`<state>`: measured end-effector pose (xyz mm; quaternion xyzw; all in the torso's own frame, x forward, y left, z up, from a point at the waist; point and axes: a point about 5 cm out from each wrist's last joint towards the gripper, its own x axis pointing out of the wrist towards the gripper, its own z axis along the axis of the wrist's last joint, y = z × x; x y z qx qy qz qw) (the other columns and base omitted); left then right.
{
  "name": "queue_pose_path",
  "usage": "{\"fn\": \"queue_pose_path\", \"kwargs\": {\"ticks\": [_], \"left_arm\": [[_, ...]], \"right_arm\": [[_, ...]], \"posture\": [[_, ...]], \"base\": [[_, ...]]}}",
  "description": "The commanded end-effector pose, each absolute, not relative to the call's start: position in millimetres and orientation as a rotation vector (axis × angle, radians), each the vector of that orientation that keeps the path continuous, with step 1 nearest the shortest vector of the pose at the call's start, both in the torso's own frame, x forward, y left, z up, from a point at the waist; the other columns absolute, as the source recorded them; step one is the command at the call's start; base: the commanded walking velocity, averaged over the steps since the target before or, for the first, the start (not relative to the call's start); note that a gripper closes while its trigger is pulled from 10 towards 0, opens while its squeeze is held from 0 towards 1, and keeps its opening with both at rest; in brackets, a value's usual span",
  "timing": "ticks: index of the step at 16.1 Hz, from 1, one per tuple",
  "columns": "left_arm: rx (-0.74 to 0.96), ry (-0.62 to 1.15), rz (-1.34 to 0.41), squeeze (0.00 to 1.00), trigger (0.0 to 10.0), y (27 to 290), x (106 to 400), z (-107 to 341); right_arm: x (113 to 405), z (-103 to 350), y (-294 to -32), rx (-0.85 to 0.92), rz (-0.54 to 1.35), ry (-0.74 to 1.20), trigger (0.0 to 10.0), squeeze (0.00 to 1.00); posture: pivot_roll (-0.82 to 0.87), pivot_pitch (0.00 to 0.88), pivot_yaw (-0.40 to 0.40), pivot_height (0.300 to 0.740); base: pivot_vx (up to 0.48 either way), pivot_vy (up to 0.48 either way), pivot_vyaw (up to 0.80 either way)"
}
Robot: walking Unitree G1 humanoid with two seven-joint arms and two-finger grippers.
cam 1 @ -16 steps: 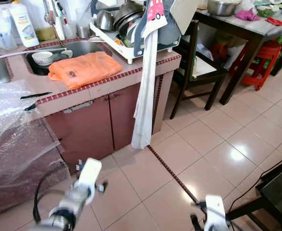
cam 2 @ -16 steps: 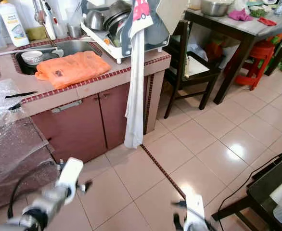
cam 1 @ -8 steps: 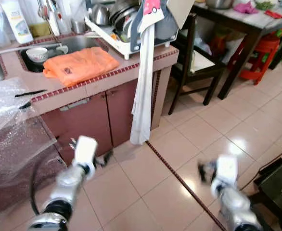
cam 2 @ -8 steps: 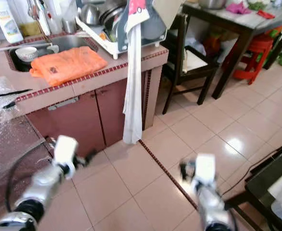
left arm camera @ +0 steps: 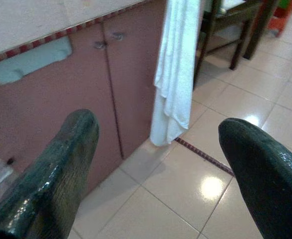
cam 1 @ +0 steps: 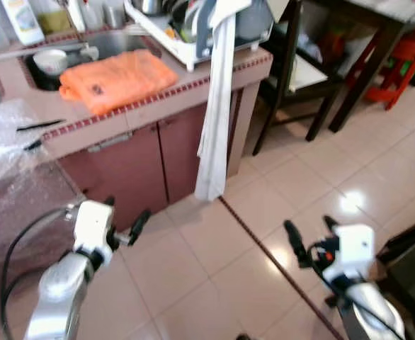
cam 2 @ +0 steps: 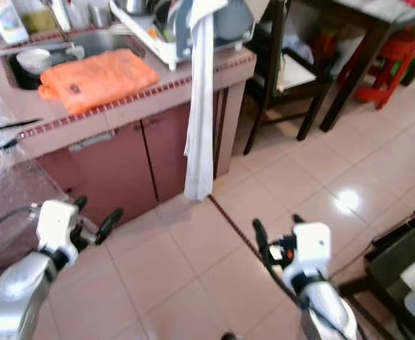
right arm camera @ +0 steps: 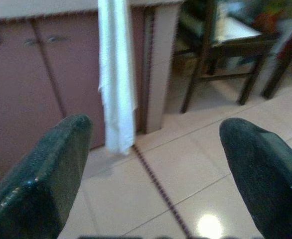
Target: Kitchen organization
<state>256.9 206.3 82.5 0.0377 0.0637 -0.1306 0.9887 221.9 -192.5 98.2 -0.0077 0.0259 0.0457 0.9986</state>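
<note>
- Kitchen counter [cam 1: 161, 95] with a pinkish tiled top and dark red trim stands ahead of me, its reddish-brown cabinet doors [cam 1: 151, 166] shut beneath it.
- I see an orange cloth [cam 1: 115, 76] folded flat on the counter edge, just in front of the sink [cam 1: 108, 46].
- Inside the sink sits a white bowl [cam 1: 50, 61], and a white bottle [cam 1: 21, 20] stands behind it by the wall.
- A white dish rack [cam 1: 193, 32] loaded with metal pots sits on the counter's far end, right of the sink.
- From that end a long white towel [cam 1: 214, 106] hangs down the cabinet front, its lower end near the floor but apart from it as far as I can tell.
- Clear bubble wrap [cam 1: 13, 177] drapes over the counter section to my left.
- My left gripper [cam 1: 123, 219] is held low before the cabinet doors, its 2 black fingers [left arm camera: 61, 164] spread wide with nothing between them.
- My right gripper [cam 1: 311, 235] hangs over the beige floor tiles [cam 1: 193, 283], right of the dark tile line; its fingers [right arm camera: 41, 169] are also parted wide and hold nothing.
- Both wrist views look toward the towel and cabinet.
- A dark wooden chair [cam 1: 303, 78] stands right of the counter, with a dark table [cam 1: 377, 28] and red stool [cam 1: 402, 60] beyond it.
</note>
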Motion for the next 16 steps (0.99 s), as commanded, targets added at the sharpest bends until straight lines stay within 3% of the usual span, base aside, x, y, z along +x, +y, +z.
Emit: {"fn": "queue_pose_path", "kwargs": {"ticks": [1,5,8,12,16], "left_arm": [[0.061,0.132,-0.21,0.0,10.0,204,252,87],[0.111,0.08,-0.217,0.0,10.0,194,241,104],[0.107,0.102,-0.213,0.0,10.0,193,238,101],[0.115,0.093,-0.152,0.0,10.0,190,246,104],[0.144,0.088,-0.129,0.0,10.0,189,249,103]], "right_arm": [[218,106,-203,-0.025,-0.014,0.047,10.0,0.0],[209,119,-217,0.009,-0.168,0.048,10.0,0.0],[201,113,-203,-0.065,-0.126,0.107,10.0,0.0],[208,116,-187,-0.024,-0.076,0.129,10.0,0.0],[215,123,-190,-0.019,-0.089,0.08,10.0,0.0]], "posture": [[0.0,0.191,0.001,0.74],[-0.01,0.203,-0.001,0.74],[-0.02,0.186,-0.009,0.74],[-0.02,0.153,-0.012,0.74],[-0.01,0.124,-0.02,0.74]], "base": [[0.0,0.0,0.0],[0.0,0.0,0.0],[0.0,0.0,0.0],[0.0,0.0,0.0],[0.0,0.0,0.37]]}}
